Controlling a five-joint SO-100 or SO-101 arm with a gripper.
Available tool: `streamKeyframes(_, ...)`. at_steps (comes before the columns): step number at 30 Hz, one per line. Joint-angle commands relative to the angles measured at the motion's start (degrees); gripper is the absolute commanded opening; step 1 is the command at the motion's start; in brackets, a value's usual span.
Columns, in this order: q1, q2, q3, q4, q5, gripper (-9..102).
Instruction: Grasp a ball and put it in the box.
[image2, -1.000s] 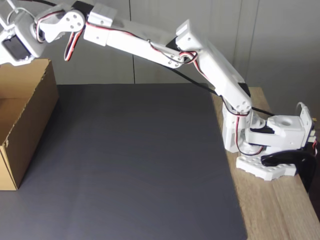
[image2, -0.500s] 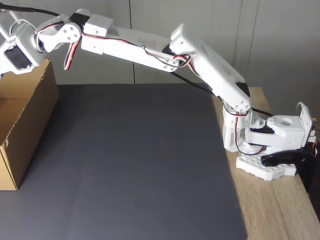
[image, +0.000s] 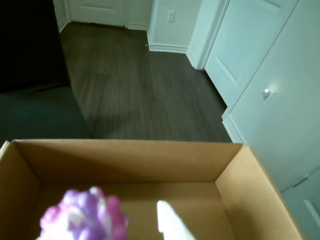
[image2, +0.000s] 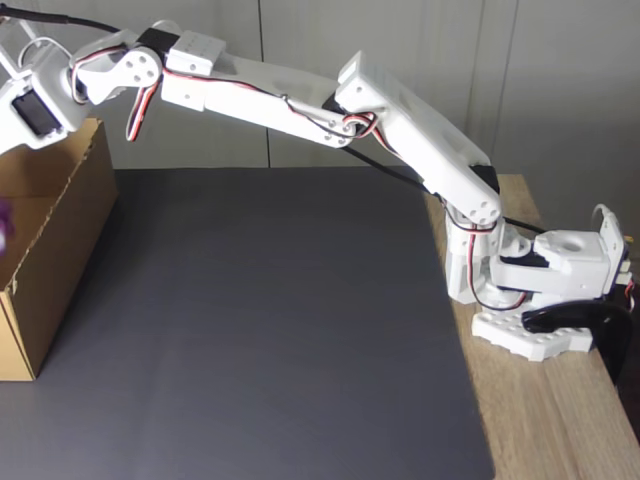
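Looking down through the wrist view, we see the ball (image: 84, 215) blurred above the floor of the open box (image: 250, 170), with a white finger (image: 170, 222) beside it, and our gripper's jaws stand open.

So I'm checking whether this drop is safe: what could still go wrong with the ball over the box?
The ball appears above the open box, toward the left in the wrist view, so it may clip that wall or bounce inside. In the fixed view the arm is stretched far out over the box, leaving little margin if it sags. The gripper has let go.
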Motion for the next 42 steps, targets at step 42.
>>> streamKeyframes(42,-1.76,27.25,-2.2,44.3,1.41,0)
